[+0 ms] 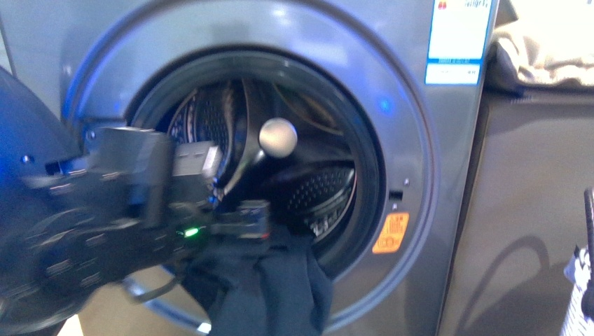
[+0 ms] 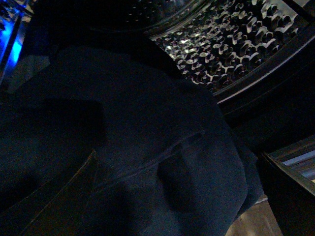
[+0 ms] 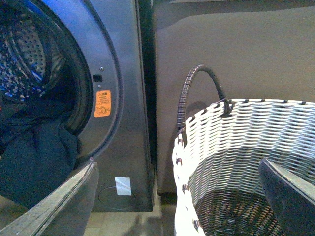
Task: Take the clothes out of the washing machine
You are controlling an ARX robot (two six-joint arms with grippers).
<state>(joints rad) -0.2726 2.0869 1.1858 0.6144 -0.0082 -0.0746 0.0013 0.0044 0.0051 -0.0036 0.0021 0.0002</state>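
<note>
The clothes (image 1: 270, 290) are one plain, limp piece of dark navy fabric. It spills out of the washing machine (image 1: 420, 161) and hangs in soft folds over the lower lip of the round opening, directly beneath the left gripper (image 1: 242, 218). That gripper sits at the bottom edge of the opening, blurred in the front view.

In the left wrist view the fabric (image 2: 147, 147) fills nearly everything ahead of the left gripper (image 2: 177, 157), with one raised seam or crease running across it. The jaws stand wide apart with cloth bunched between them, not pinched. Beyond the cloth, the perforated steel drum (image 2: 231, 39) glints.

The right gripper (image 3: 177, 164) is also spread open and holds nothing. Just below and ahead of it is the white woven basket (image 3: 246, 132), whose dark handle arches up from the rim. Off to that gripper's side hangs the navy fabric (image 3: 34, 157), below the level of the orange sticker (image 3: 102, 103) on the grey front.
</note>
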